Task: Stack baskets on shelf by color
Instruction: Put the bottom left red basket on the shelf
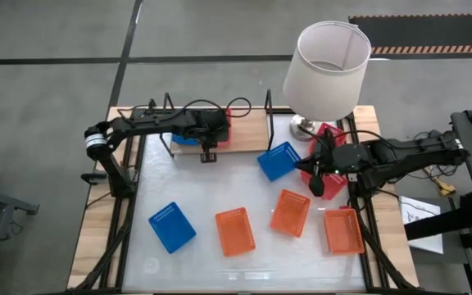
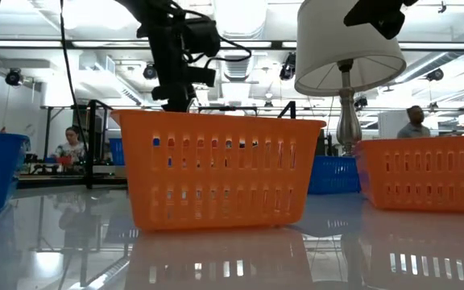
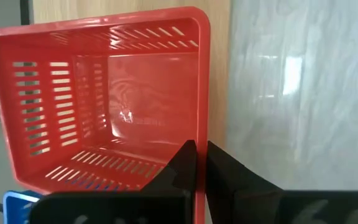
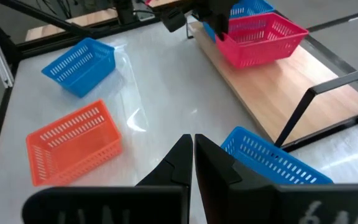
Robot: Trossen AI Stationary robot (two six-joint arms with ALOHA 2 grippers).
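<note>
Reaching over the shelf (image 1: 244, 131) at the far edge of the worktop (image 1: 220, 192), the left end effector (image 1: 209, 152) sits at the rim of a red basket (image 3: 104, 106) that rests on the wooden board. In the left wrist view its two dark fingers (image 3: 185, 165) are nearly closed, with only a thin gap between them, straddling the basket's near wall; they seem to pinch that wall, though the contact itself is hard to make out. A blue basket (image 1: 185, 139) lies on the shelf just beside the red one, on the left arm's side.

The right end effector (image 1: 318, 184) hovers near the lamp base (image 1: 304, 125), close to another red basket (image 1: 328, 138) partly hidden under the right arm. Its fingers (image 4: 182, 158) are pressed almost together and hold nothing.

A second blue basket (image 1: 279, 161) lies tilted on the worktop just in front of the shelf, between the two arms. A third blue basket (image 1: 172, 226) sits toward the near left of the worktop. Three orange baskets lie in a loose row along the near side: one (image 1: 235, 231) in the middle, one (image 1: 290, 212) to its right, and one (image 1: 343, 230) at the right edge.

In the low view, people (image 2: 414, 121) show in the room behind.
</note>
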